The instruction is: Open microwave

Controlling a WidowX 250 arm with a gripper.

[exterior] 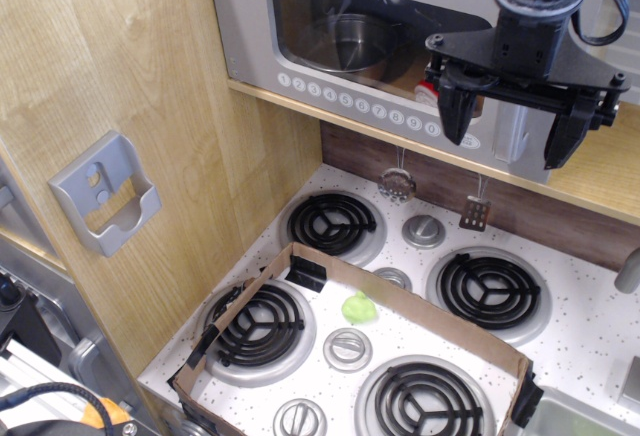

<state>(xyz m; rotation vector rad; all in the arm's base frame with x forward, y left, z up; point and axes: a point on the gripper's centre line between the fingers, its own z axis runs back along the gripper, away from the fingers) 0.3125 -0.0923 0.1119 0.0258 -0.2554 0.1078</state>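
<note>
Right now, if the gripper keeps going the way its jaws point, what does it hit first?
Probably the microwave, at its vertical silver handle. The gripper is open, and in this view the handle shows between the jaws. Depth is unclear from one view, so the jaws may point down past the door toward the wooden shelf instead.
</note>
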